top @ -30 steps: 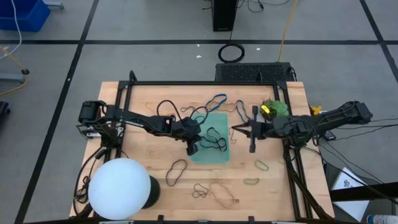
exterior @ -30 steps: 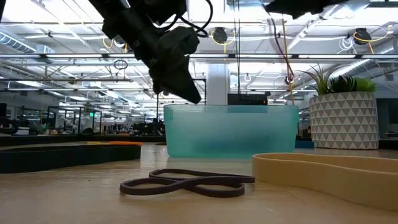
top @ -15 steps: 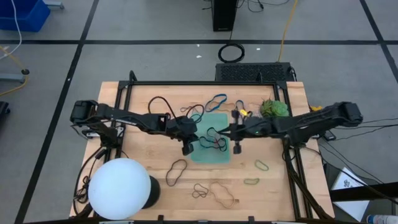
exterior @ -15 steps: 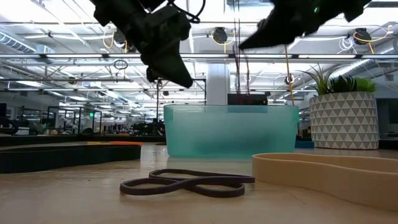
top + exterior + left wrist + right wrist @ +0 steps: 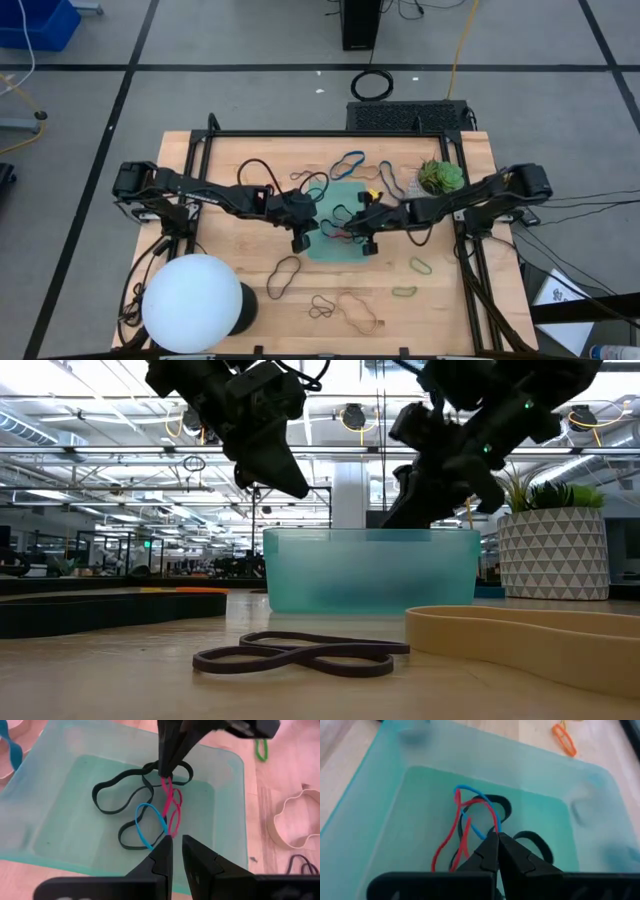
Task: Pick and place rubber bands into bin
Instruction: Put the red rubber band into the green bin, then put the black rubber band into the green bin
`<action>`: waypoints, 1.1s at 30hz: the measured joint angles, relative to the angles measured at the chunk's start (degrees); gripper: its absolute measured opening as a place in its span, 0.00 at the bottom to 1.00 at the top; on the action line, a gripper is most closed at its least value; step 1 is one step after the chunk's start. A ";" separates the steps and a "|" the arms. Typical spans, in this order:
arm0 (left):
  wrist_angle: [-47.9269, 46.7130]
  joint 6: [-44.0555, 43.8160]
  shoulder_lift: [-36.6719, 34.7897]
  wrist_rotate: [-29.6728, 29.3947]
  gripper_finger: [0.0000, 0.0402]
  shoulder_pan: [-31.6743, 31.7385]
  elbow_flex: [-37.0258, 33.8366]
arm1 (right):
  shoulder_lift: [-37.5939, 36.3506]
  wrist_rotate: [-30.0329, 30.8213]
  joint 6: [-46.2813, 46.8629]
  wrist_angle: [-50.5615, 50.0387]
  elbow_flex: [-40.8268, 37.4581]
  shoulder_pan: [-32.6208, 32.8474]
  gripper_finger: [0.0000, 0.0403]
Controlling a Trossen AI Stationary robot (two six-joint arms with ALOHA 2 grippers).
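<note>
The teal bin (image 5: 325,250) stands mid-table and holds black rubber bands (image 5: 117,797) and a blue one (image 5: 150,822). My right gripper (image 5: 347,228) is over the bin, slanting down, shut on a red rubber band (image 5: 170,810). The low view shows its tips (image 5: 388,518) just above the bin's rim (image 5: 370,532). My left gripper (image 5: 177,852) hovers over the bin's left part, also visible in the low view (image 5: 303,490). Its fingers stand a narrow gap apart with nothing between them. More rubber bands lie loose on the wood. My right gripper pinches the red band's upper end (image 5: 163,778) between its two fingertips (image 5: 492,845). The fingers slant down from the table's right side. The band hangs twisted below them, and its lower end (image 5: 172,831) reaches down among the bands in the bin.
Loose bands lie near the front edge (image 5: 283,277) (image 5: 345,312), at the right (image 5: 421,265) and behind the bin (image 5: 349,160). A leafy green ball (image 5: 441,175) sits at the far right and a white globe (image 5: 192,303) at the near left. A black band (image 5: 300,653) and a tan one (image 5: 530,640) lie nearest the low camera.
My right gripper has come down and toward the table's left, tipping further downward, and has brought the hanging red band from beside the bin into it. My left gripper has risen a little above the bin.
</note>
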 joint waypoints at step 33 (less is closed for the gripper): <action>-0.09 0.08 0.02 -0.09 0.12 -0.02 0.00 | 0.96 0.13 1.76 -0.30 -0.02 0.02 0.22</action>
